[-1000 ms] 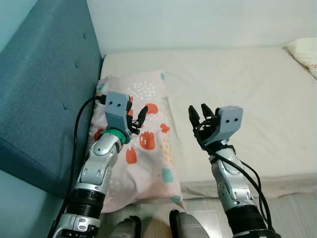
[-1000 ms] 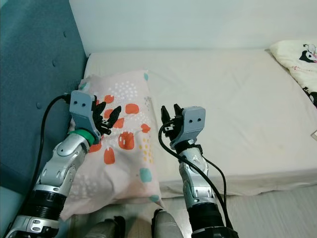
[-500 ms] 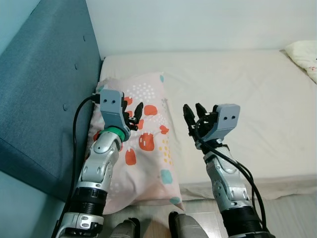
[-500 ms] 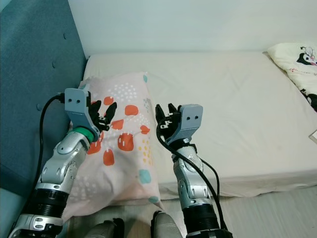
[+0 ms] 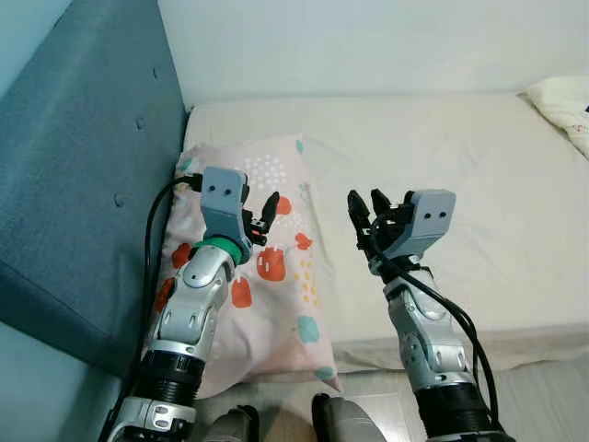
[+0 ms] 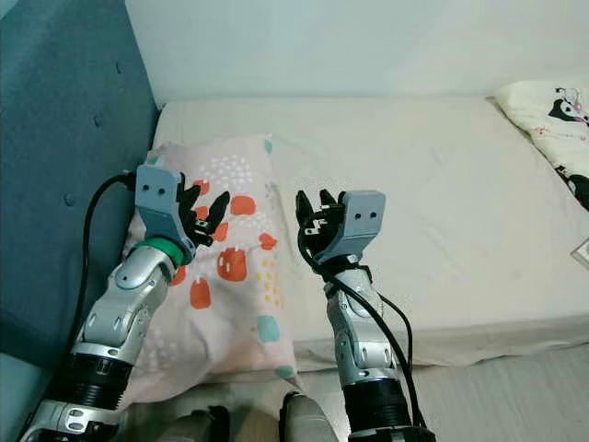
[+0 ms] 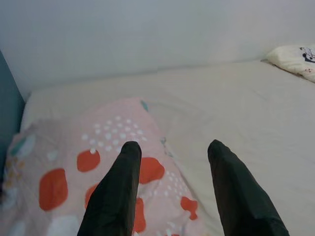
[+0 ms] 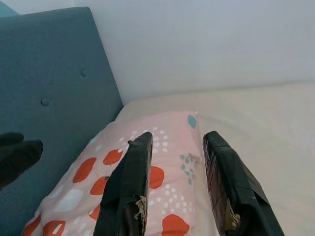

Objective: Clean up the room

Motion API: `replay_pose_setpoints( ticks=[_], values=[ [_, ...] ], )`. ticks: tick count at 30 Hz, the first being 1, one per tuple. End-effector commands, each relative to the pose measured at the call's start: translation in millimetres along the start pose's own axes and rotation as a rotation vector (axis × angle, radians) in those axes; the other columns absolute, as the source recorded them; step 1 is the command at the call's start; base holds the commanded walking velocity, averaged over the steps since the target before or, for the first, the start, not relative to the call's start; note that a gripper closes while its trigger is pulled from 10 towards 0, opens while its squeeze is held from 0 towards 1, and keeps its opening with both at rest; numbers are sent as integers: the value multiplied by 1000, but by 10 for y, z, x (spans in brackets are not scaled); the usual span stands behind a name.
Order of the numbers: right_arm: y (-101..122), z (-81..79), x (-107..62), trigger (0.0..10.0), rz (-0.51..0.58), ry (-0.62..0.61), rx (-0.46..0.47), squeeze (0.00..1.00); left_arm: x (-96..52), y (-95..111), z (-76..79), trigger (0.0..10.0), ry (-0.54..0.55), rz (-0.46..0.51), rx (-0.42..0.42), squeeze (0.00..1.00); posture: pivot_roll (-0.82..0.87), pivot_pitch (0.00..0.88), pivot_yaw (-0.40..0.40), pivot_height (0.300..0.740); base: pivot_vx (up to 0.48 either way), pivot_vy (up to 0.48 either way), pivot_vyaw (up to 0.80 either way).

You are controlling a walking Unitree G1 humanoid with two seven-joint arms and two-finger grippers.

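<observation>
Two silver arms rise from the bottom of the frame over a bed. At the far left, a blue-green padded headboard (image 5: 83, 175) runs up the left side of the frame, and the cream mattress (image 5: 460, 157) spreads from it across the middle to the right edge, below a pale wall. A pink pillow (image 5: 276, 295) with red, teal and white spots lies at the left end of the mattress, against the headboard, its lower end reaching the front edge of the bed at lower centre. The left gripper (image 5: 259, 219) hovers over the upper half of the pillow, left of centre; its two black fingers are spread apart with nothing between them, and the left wrist view shows the pillow and mattress beyond its fingers (image 7: 118, 191). Compared with half a second ago, this gripper sits slightly further right and lower in the frame, above the red spots. Right of centre, the right gripper (image 5: 368, 216) is raised over the bare mattress just beside the pillow's right edge, its fingers likewise parted and holding nothing; the right wrist view looks past its fingers (image 8: 130, 187) across the pillow toward the headboard. It has shifted a little to the right and stands more upright than before. At the upper right edge, a cream cushion (image 6: 552, 115) with dark cartoon prints rests on the far end of the mattress.
</observation>
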State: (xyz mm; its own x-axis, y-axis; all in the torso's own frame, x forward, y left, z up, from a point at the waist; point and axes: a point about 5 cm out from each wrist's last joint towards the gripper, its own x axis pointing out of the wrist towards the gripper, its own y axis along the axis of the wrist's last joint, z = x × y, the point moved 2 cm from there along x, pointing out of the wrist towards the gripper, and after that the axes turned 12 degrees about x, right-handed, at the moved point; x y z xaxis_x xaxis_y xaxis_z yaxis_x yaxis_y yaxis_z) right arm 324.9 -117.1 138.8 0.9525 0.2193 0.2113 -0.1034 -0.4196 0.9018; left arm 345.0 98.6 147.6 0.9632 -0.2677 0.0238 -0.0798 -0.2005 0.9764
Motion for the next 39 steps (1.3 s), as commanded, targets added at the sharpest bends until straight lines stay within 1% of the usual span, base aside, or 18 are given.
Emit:
replay_pose_setpoints(
  ticks=[1, 4, 16, 32, 39],
  values=[
    [-36, -9, -27, 10000, -18, -7, 4, 0, 0, 0, 25, 10000, -5, 3, 15, 0, -83, 32, 2, 740, 0, 0, 0],
    [-44, -6, -24, 10000, -22, -10, 5, 0, 2, 4, 26, 10000, -3, 5, 17, 0, -80, 34, 3, 740, 0, -109, 0],
    [-90, 33, -57, 10000, -49, -23, -4, 0, -3, 12, 70, 10000, -8, 8, 19, 0, -83, 36, 3, 740, 0, -398, 0],
    [-123, 38, -70, 10000, -67, -23, -5, 0, -2, 6, 67, 10000, -5, 5, 18, 0, -81, 38, 2, 740, 0, -404, 0],
    [-140, 37, -73, 10000, -77, -20, -3, 0, 1, -21, 81, 10000, -16, -10, 9, 0, -80, 34, 2, 740, 0, 0, 0]
  ],
)
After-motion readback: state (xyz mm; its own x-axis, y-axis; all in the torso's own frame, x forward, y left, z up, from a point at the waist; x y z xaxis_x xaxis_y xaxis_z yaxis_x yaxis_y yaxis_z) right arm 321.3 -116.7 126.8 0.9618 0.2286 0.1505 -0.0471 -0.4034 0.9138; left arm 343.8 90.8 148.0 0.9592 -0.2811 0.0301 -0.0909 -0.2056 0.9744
